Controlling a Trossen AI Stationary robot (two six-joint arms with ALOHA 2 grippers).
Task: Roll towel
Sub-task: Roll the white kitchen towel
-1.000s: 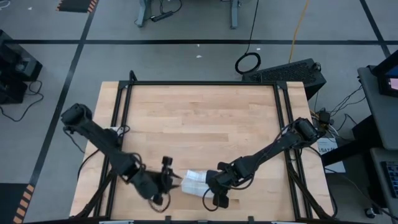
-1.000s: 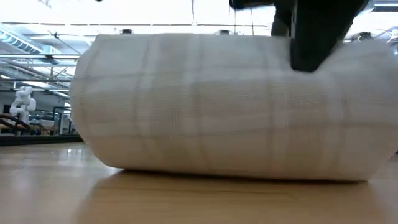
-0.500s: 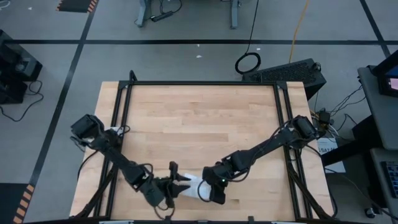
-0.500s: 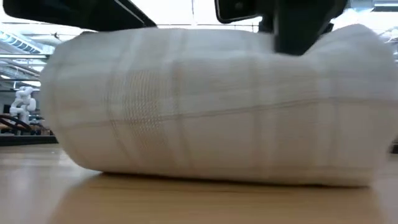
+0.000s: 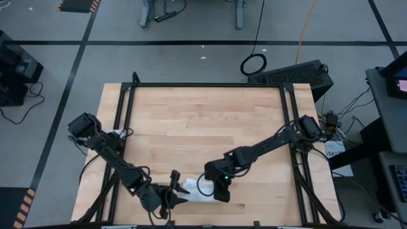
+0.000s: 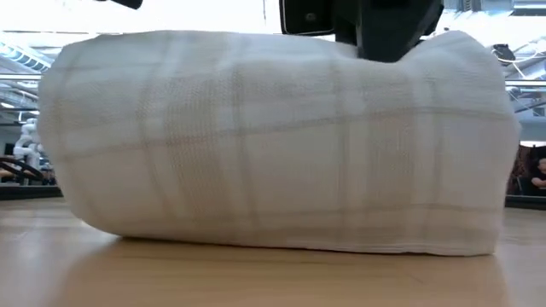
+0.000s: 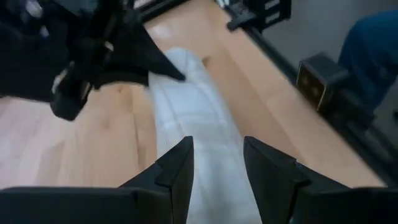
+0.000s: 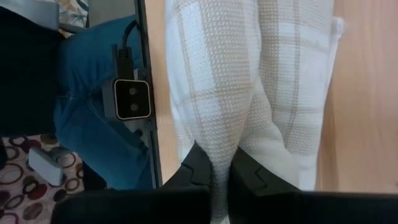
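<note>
High view: overhead, straight down on the table (image 5: 203,121). Low view: tabletop level, very close to the towel (image 6: 273,141), facing the room. Both wrist views look along the towel; all four share it.

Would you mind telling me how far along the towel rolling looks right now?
Mostly done: the towel already lies as a thick roll near the table's front edge. In hand: the right gripper pinches a fold of the cloth at one end, and the left gripper has its open fingers astride the other end. Left: tidying the roll, then letting go and pulling both arms back.
</note>
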